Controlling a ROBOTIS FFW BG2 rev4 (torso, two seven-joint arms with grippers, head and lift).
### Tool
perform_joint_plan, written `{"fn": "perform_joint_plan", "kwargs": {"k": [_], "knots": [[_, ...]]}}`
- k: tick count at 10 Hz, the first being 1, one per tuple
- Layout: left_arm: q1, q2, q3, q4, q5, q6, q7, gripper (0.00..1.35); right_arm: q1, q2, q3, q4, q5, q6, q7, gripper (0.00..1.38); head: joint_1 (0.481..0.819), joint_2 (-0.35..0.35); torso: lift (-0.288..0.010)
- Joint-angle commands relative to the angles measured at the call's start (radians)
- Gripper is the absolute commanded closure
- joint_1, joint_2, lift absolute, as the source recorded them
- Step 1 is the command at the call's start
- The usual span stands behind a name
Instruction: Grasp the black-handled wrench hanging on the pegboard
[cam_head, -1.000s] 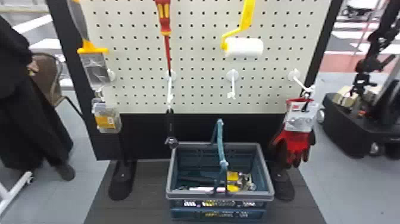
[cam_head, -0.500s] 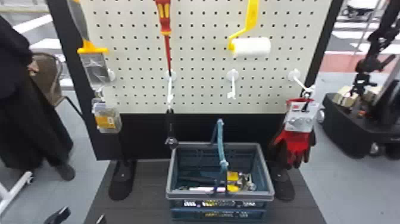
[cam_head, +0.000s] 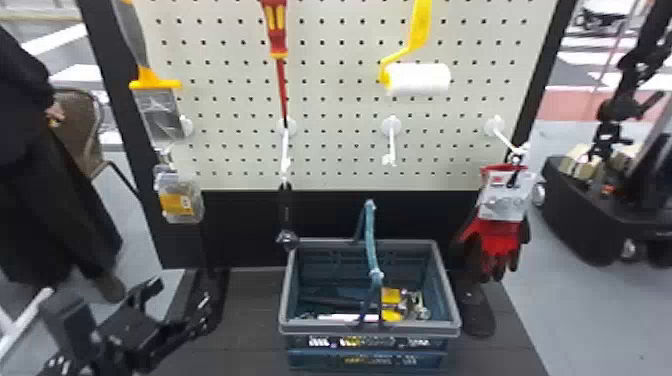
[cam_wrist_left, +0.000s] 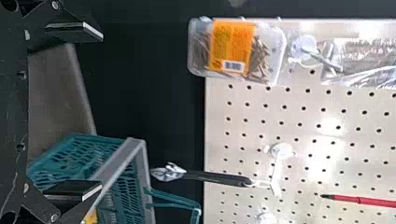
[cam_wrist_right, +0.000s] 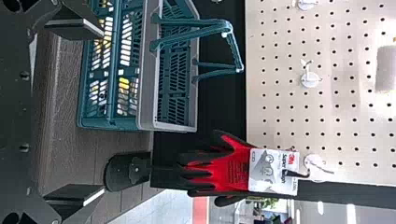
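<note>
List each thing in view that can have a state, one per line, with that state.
black-handled wrench, hanging, ungrasped
left gripper, open, apart from the wrench
right gripper, open, empty
basket, handle raised, tools inside
red screwdriver, hanging
paint roller, hanging
red gloves, hanging
screw box, closed, hanging
white hook below the roller, empty

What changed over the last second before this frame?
The left gripper has risen into the head view from the bottom left corner, jaws open, towards the pegboard. Nothing was grasped or released. The black-handled wrench hangs on its hook as before, and the basket has not moved.
</note>
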Motion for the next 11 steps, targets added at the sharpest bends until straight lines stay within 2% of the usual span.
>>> {"fn": "perform_joint_plan", "kwargs": {"k": [1, 4, 7, 8, 11], "knots": [[-0.087, 0.027, -0.016, 0.06, 0.0, 0.008, -0.029, 0.16, -0.001, 0.001, 0.0, 0.001, 0.0, 0.0, 0.0, 0.13, 0.549, 0.0, -0.1], [-0.267, 0.07, -0.087, 0.257, 0.035, 0.025, -0.117, 0.12, -0.001, 0.003, 0.0, 0.003, 0.0, 0.0, 0.0, 0.13, 0.549, 0.0, -0.1], [-0.422, 0.094, -0.187, 0.384, 0.083, 0.048, -0.192, 0.1, -0.007, 0.006, 0.002, 0.011, -0.002, -0.002, 0.002, 0.13, 0.549, 0.0, -0.1], [-0.461, 0.099, -0.22, 0.411, 0.091, 0.05, -0.207, 0.1, -0.012, 0.008, 0.002, 0.013, -0.003, 0.0, 0.002, 0.13, 0.549, 0.0, -0.1], [-0.538, 0.087, -0.285, 0.433, 0.137, 0.076, -0.264, 0.1, -0.012, 0.008, 0.002, 0.015, -0.003, 0.0, 0.002, 0.13, 0.549, 0.0, -0.1]]}}
